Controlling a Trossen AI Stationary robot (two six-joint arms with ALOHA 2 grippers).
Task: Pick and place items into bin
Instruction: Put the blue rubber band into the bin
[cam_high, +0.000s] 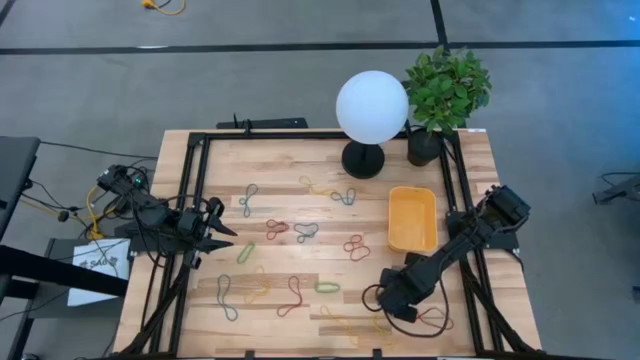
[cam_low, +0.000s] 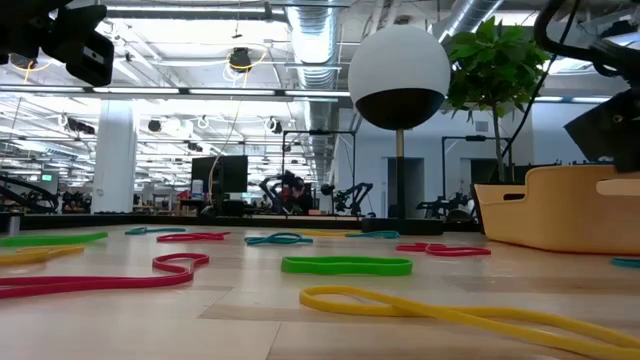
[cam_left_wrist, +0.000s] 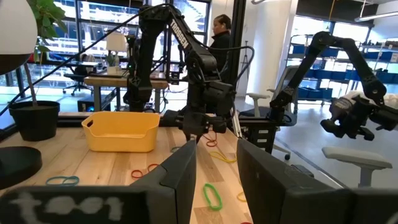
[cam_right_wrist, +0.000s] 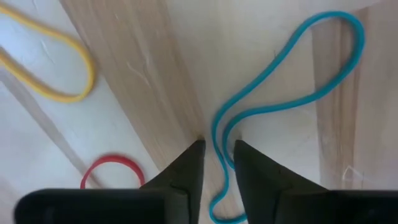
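Observation:
Several rubber-band items in red, green, blue and yellow lie flat over the wooden table. The yellow-orange bin stands at the right, near the far edge. My right gripper is near the table's front right and points down. Its fingers stand a narrow gap apart astride both strands of a blue band that lies flat on the wood. A red band and a yellow band lie beside it. My left gripper waits open at the table's left edge, holding nothing. My right gripper comes down on the blue band from above, with two strands near the loop's narrow waist running between its two fingertips. I cannot tell whether the fingers touch the strands. The whole band lies on the table.
A lamp with a white globe and a potted plant stand at the far edge beside the bin. Black frame rails run along the table's sides. A green band and a yellow band lie near the front. A person stands in the room beyond.

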